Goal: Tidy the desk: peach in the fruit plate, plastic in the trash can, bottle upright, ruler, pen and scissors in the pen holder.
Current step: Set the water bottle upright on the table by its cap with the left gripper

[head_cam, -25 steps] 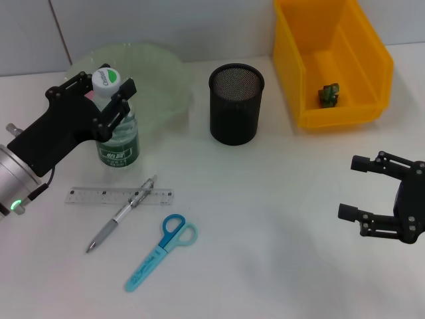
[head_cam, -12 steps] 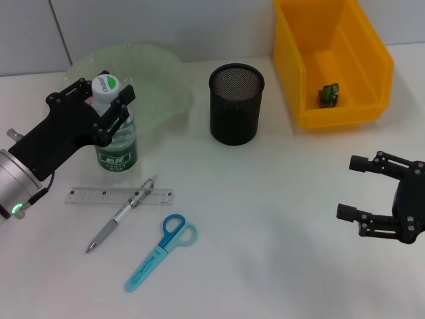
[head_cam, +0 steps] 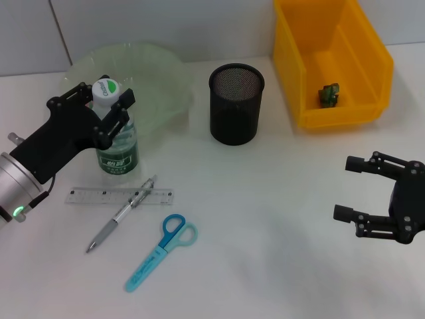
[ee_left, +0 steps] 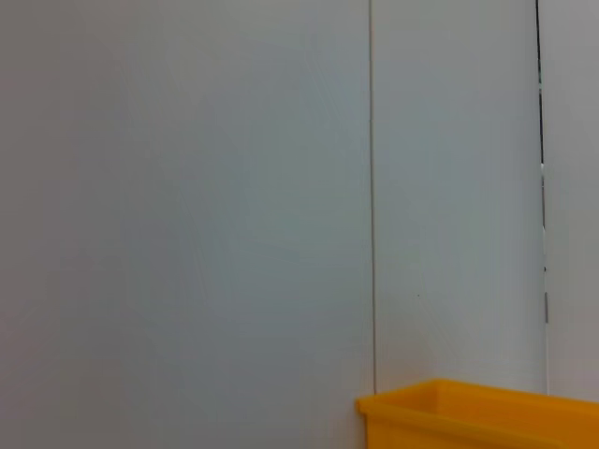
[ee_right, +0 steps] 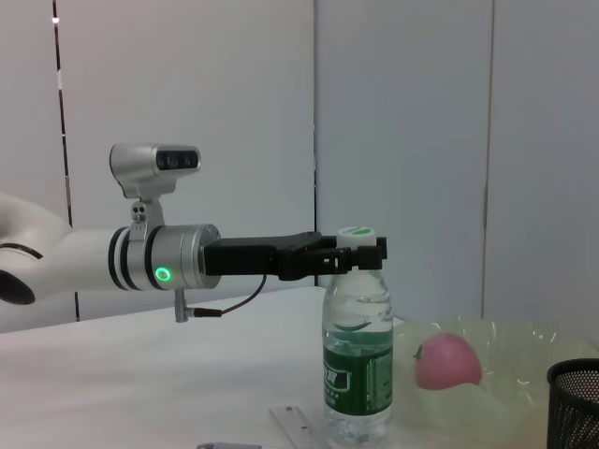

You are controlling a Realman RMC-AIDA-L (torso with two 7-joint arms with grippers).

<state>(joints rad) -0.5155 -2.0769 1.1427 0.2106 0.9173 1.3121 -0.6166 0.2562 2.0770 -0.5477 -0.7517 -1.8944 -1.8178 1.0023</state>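
Standing upright, bottle [head_cam: 117, 133] with illegible green label, left hand [head_cam: 106, 106] closed around its neck, right hand [head_cam: 378, 195] spread, idle.

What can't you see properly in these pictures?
- Pink peach: hidden in the head view behind the left gripper and the clear green-labelled bottle.
- Small green scrap in the yellow bin: too small to identify.
- Left wrist view: only wall and the bin's rim.
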